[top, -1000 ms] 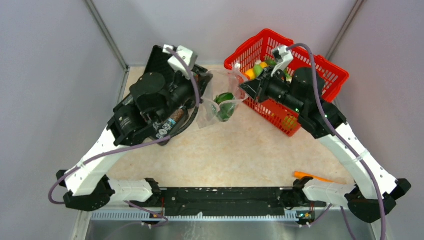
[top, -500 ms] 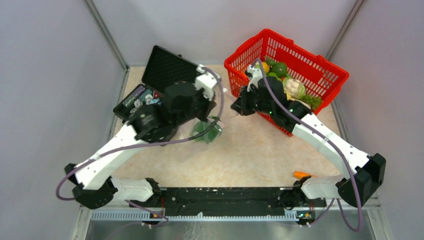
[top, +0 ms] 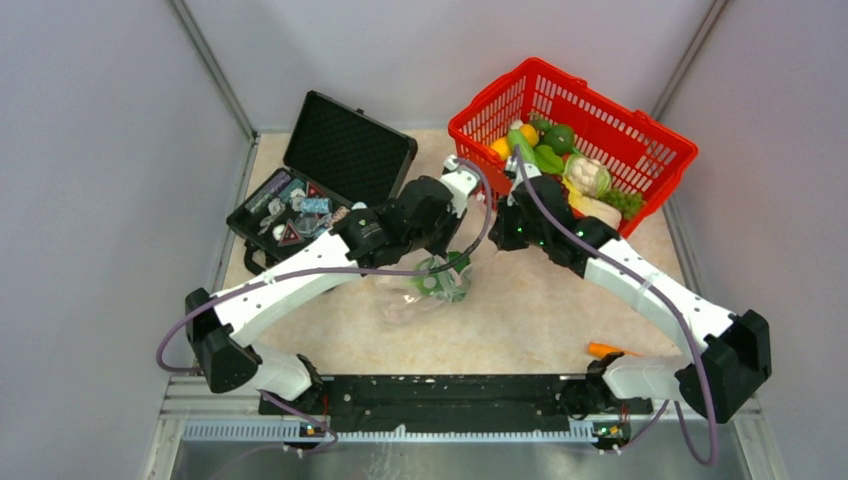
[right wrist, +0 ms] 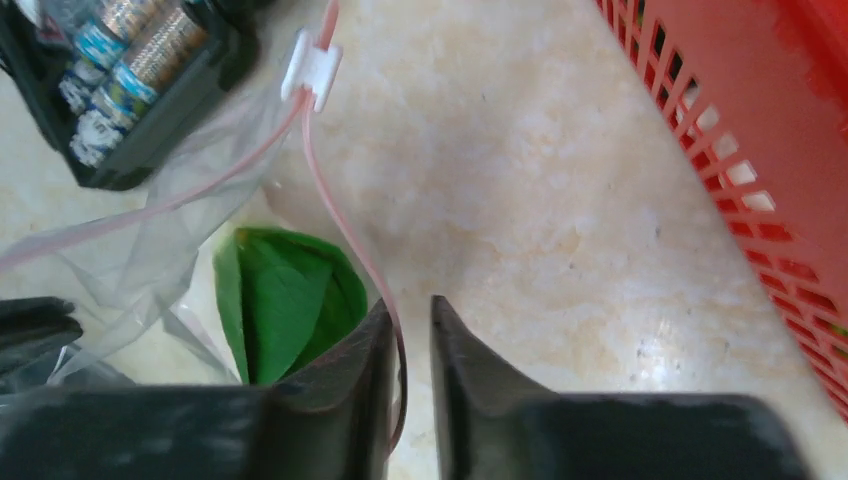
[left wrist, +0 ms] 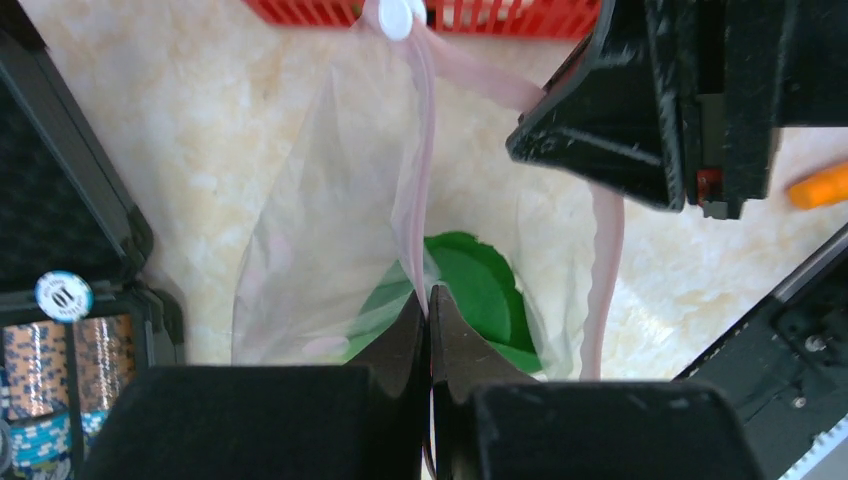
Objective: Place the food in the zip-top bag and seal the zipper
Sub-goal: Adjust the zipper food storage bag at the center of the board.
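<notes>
the zip-top bag (left wrist: 320, 220) hangs near the middle of the bench (top: 500, 320), held up by its mouth edge between the two arms, in front of the red basket (top: 610, 100) and to the right of the open black case (top: 345, 145). the left gripper (left wrist: 430, 305) is clenched on the pink zipper (left wrist: 424, 130), its fingers pressed together with the strip pinched between them. the right gripper (right wrist: 410, 320) is clenched too, with only a narrow slit between its fingers, and another stretch of the same pink strip runs down into that slit. a white slider (right wrist: 312, 65) sits at the far end of the strip, close to the case, and from it the two halves of the strip part, so the mouth stands open. inside the clear plastic lies a green piece (left wrist: 475, 285), low in the bag and just beyond the fingers of both grippers. most of the rest of the food (top: 560, 160) is in the basket: green, yellow-orange and white-green pieces heaped toward its near side.
</notes>
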Controlling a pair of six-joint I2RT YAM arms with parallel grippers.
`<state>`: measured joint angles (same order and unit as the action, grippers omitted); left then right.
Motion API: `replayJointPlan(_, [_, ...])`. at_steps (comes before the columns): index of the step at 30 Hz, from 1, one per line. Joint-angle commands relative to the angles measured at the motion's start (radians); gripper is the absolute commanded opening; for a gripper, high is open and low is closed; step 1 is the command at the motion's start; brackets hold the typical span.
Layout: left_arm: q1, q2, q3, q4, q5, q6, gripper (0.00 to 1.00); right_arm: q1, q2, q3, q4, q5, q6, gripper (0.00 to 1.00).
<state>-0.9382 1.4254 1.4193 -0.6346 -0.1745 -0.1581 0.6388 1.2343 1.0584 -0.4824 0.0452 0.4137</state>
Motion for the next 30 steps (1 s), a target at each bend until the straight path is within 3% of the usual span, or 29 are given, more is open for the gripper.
replayJointPlan(1, [0.01, -0.063, 0.07, 0.113, -0.025, 0.018, 0.0, -0.024, -0.044, -0.013, 0.084, -0.09, 0.017, 0.4])
replayJointPlan(3, [0.014, -0.033, 0.091, 0.078, -0.074, 0.01, 0.0, -0.023, -0.049, -0.032, 0.06, -0.071, 0.041, 0.6])
replayJointPlan(6, [0.02, -0.057, 0.045, 0.12, -0.111, -0.015, 0.0, -0.024, -0.151, -0.1, 0.077, -0.031, 0.078, 0.69])
replayJointPlan(9, [0.036, -0.083, 0.008, 0.162, -0.102, -0.024, 0.0, -0.024, -0.337, -0.209, 0.215, -0.087, 0.088, 0.78])
replayJointPlan(14, [0.047, -0.09, 0.0, 0.171, -0.108, -0.02, 0.0, -0.023, -0.446, -0.275, 0.325, -0.145, 0.173, 0.79])
replayJointPlan(17, [0.05, -0.081, 0.007, 0.172, -0.102, -0.015, 0.0, -0.024, -0.495, -0.346, 0.439, -0.268, 0.163, 0.79])
replayJointPlan(21, [0.053, -0.075, 0.03, 0.175, -0.12, -0.016, 0.0, -0.007, -0.466, -0.356, 0.356, -0.283, 0.13, 0.75])
replayJointPlan(24, [0.064, -0.058, 0.058, 0.181, -0.136, -0.026, 0.0, 0.104, -0.472, -0.423, 0.431, -0.175, 0.131, 0.75])
replayJointPlan(30, [0.072, 0.032, 0.189, 0.149, -0.148, -0.128, 0.0, 0.368, -0.393, -0.469, 0.561, 0.251, 0.15, 0.75])
